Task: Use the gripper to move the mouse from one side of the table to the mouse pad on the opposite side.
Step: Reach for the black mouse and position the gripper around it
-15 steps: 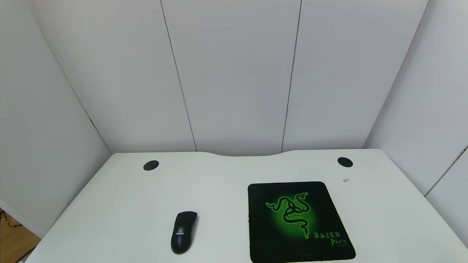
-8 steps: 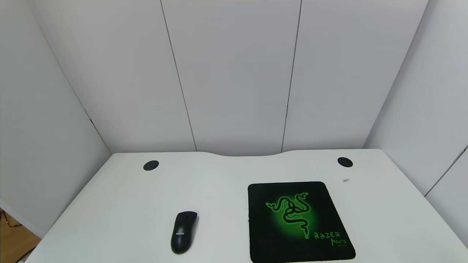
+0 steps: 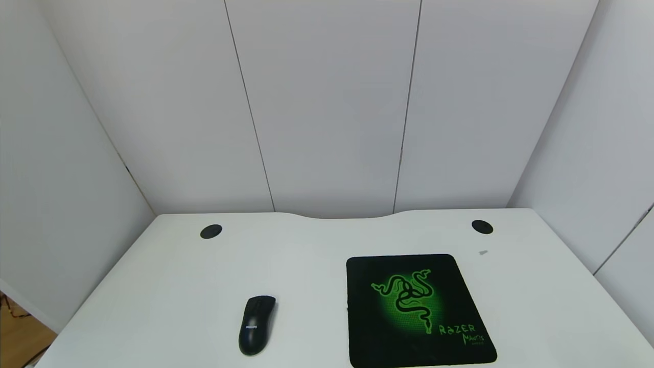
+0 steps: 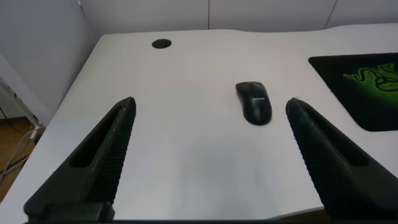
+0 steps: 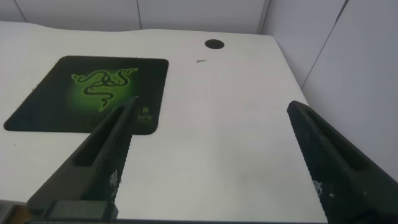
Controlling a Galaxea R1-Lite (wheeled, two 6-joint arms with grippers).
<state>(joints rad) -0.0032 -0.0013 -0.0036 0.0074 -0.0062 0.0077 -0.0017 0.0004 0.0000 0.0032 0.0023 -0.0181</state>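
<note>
The black mouse (image 3: 257, 324) lies on the white table (image 3: 168, 286), left of the middle near the front edge; it also shows in the left wrist view (image 4: 254, 102). The black mouse pad (image 3: 415, 309) with the green snake emblem lies to its right, bare; it also shows in the left wrist view (image 4: 367, 87) and the right wrist view (image 5: 93, 93). Neither arm shows in the head view. My left gripper (image 4: 211, 146) is open and empty, held back above the table's front, the mouse ahead of it. My right gripper (image 5: 214, 152) is open and empty over the table's right part.
Two round black cable holes (image 3: 211, 231) (image 3: 482, 226) sit near the table's curved back edge. A small grey mark (image 3: 483, 252) lies right of the pad. White walls close in the back and both sides. The left table edge drops to a wooden floor (image 3: 18, 335).
</note>
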